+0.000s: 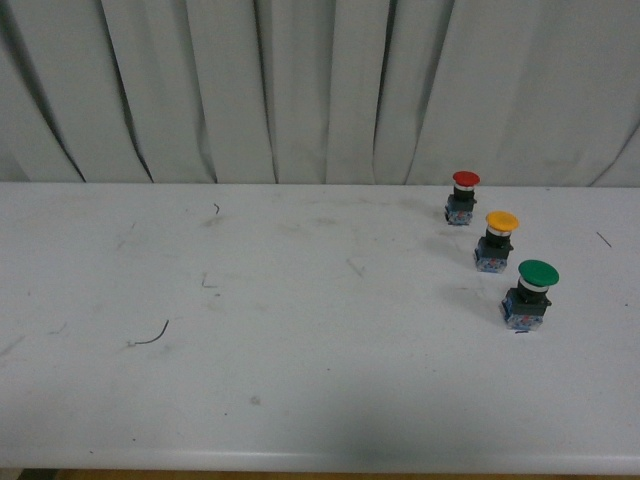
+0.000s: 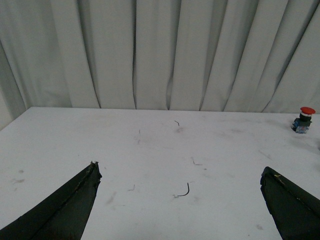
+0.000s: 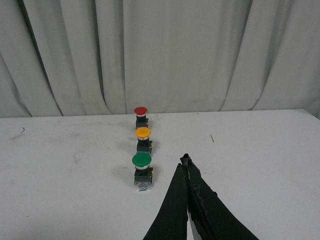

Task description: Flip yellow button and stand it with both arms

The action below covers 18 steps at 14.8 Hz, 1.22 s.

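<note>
1. The yellow button (image 1: pixel 499 240) stood on the white table (image 1: pixel 250 330) toward the robot's right, the middle one of a row of three switches, with the red-capped switch (image 1: pixel 463 196) behind it nearer the curtain (image 1: pixel 300 90) and the green-capped switch (image 1: pixel 530 294) in front of it.
2. In the right wrist view the right gripper (image 3: pixel 186 161) hung with its fingers pressed together and nothing between them, its tip near the green-capped switch (image 3: pixel 142 171) and off to one side of the row; the yellow button (image 3: pixel 143 139) sat beyond, clear of the fingers.
3. The left gripper (image 2: pixel 180 172) stood spread wide and empty over bare table, well apart from the row; only the red-capped switch (image 2: pixel 303 120) showed at the edge of its view.
4. The yellow button was upright, its long axis vertical: cap uppermost, blue base on the table. It seemed not to touch its neighbours, though the gaps were small.
5. A short dark wire scrap (image 1: pixel 150 337) lay on the table's left part.
</note>
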Motion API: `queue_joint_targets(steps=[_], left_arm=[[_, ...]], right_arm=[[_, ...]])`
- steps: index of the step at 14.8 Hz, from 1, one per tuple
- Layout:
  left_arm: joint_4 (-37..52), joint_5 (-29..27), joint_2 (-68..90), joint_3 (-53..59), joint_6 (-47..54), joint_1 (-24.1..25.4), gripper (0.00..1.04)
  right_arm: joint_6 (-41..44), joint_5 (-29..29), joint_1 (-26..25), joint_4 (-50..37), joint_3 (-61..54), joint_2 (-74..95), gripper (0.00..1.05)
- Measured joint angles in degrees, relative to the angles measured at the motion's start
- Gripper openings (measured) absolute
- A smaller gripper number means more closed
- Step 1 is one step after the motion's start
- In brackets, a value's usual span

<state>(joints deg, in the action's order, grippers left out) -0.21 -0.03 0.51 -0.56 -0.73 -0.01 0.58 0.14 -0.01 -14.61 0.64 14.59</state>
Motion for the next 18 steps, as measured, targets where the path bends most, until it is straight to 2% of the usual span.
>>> queue_joint_targets(steps=[5,6,9,10,16,18], left_arm=[[0.0,0.0,0.0,0.0,0.0,0.0,0.98],[0.0,0.0,0.0,0.0,0.0,0.0,0.98],[0.0,0.0,0.0,0.0,0.0,0.0,0.98],[0.0,0.0,0.0,0.0,0.0,0.0,0.98],[0.0,0.0,0.0,0.0,0.0,0.0,0.98],[0.0,0.0,0.0,0.0,0.0,0.0,0.98]], right_arm=[[0.0,0.0,0.0,6.4,0.0,-5.8,0.02],[0.0,-0.1,0.0,14.4,0.0,-11.2,0.02],[0.0,-0.1,0.0,14.9,0.0,-14.3,0.02],[0.0,-0.1,0.0,14.8,0.0,-14.4,0.05],[0.0,-0.1,0.0,14.8,0.0,-14.4,0.8],[-0.2,-0.1,0.0,14.8,0.0,-14.4,1.0]])
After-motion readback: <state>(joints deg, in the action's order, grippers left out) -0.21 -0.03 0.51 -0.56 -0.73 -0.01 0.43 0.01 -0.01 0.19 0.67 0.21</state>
